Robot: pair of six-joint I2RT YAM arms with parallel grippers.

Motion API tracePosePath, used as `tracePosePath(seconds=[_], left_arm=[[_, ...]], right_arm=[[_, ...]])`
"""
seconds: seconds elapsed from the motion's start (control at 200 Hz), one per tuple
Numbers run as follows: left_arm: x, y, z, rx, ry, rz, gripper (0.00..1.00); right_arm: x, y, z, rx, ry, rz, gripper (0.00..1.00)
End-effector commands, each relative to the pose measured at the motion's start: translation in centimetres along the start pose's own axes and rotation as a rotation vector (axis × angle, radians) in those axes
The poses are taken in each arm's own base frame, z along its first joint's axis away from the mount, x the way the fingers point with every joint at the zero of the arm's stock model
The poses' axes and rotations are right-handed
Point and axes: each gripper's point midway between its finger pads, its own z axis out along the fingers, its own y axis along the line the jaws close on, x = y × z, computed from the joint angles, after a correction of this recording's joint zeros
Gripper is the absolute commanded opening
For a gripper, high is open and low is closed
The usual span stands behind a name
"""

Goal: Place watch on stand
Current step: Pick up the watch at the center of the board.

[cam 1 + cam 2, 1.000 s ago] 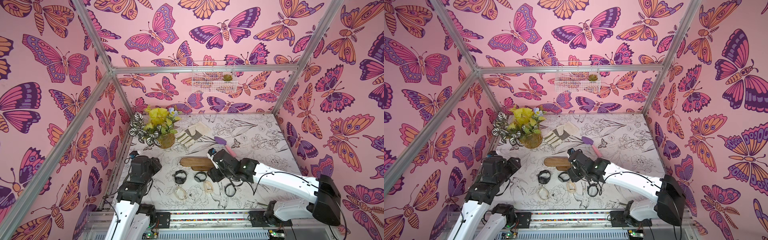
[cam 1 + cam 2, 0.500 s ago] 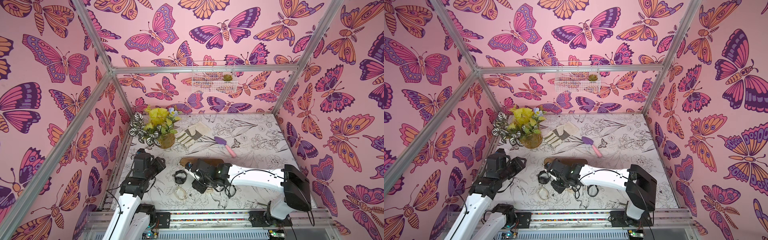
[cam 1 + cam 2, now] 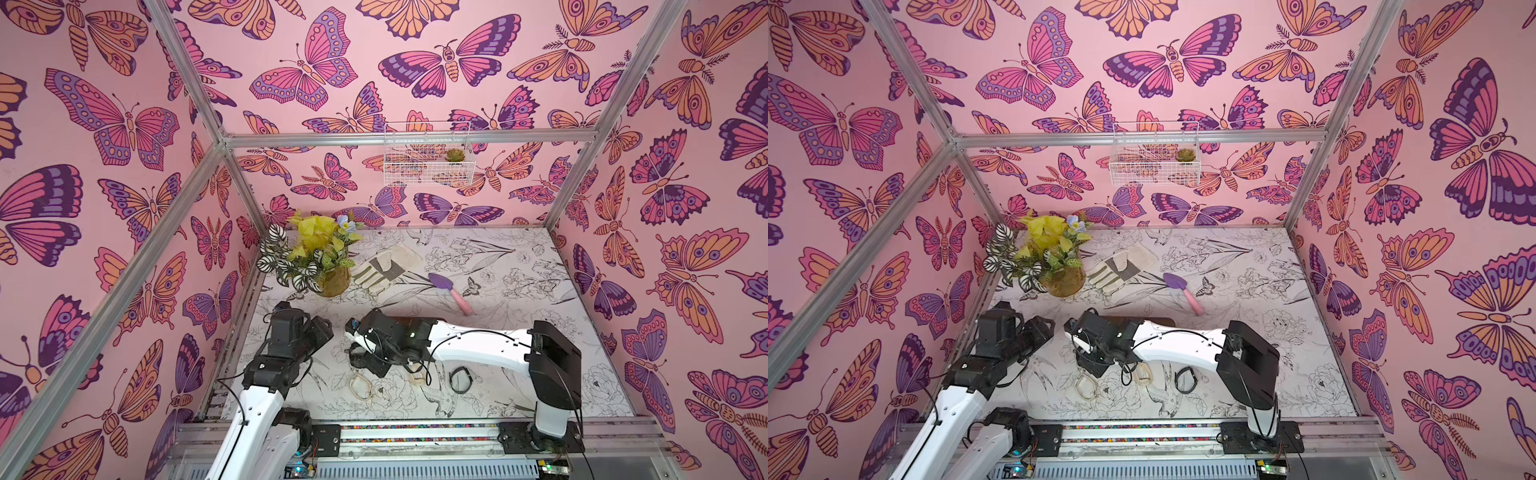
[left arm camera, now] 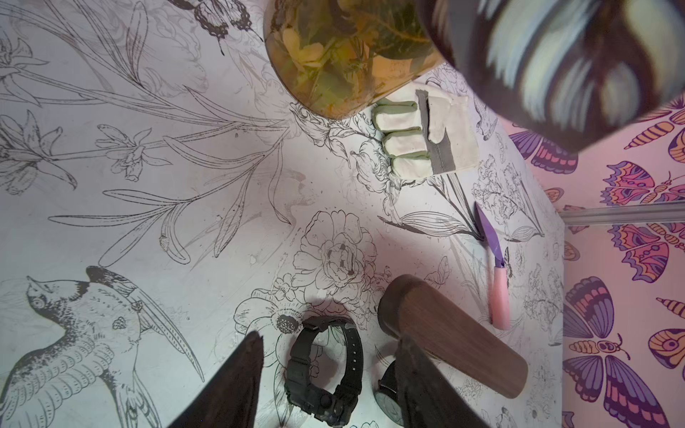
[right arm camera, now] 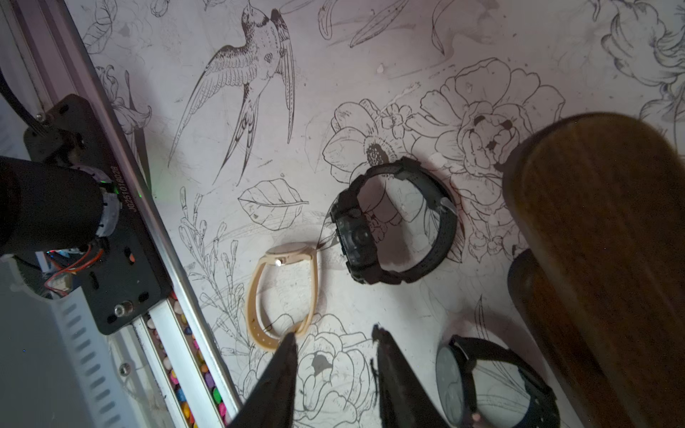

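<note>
1. Right wrist view shows the tabletop [image 5: 370, 55] with every watch lying on it. None hangs on the bar, so I judge the step in hand to be the reach for a first watch.
2. The right arm [image 3: 478, 345] stretches from 4 o'clock toward 9 o'clock and hides most of the bar in both top views. The right jaws are spread, with nothing between them, low over the flower print.
3. The left arm [image 3: 286, 353] comes in from 7 o'clock. The left jaws are spread and empty too.
4. The stand [image 4: 452, 333], a brown wooden bar, sits mid-tabletop. The rounded end in view is bare.
5. The chunky black watch [image 5: 393, 222] lies at the stand's 7 o'clock, near that end, with its strap buckled into a loop. The left wrist view frames it between the left jaws, so it looks the likeliest target.
6. The beige watch [image 5: 281, 292] lies at the black watch's 6 o'clock. One right fingertip [image 5: 291, 342] overlaps its strap, but I cannot tell whether they touch.
7. The round-faced dark watch [image 5: 493, 381] lies just beside the stand.
8. For the next move, one arm should commit and the other keep clear. The move calls for lowering around the strap, pinching it, lifting, then threading the loop over the bar's rounded end.
</note>
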Motion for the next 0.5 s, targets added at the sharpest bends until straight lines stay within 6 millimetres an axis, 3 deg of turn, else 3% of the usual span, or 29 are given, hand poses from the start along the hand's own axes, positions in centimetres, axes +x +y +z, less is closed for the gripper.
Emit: tracePosePath(seconds=[0.0,0.23,0.496], left_arm=[[-0.2,0.8,0.1,-0.023,-0.024,-0.009,0.61],[0.1,1.5,0.2,-0.04,-0.02,-0.009,0.62],[0.6,2.6,0.5,-0.061,-0.011,-0.015,0.63]], right_arm=[[-1.1,0.3,0.8,0.005,-0.008,-0.041,0.42],[-1.5,-0.5,3.1,0.052,0.014,-0.046,0.52],[-1.4,-1.7,5.2,0.056,0.039,-0.014,0.54]])
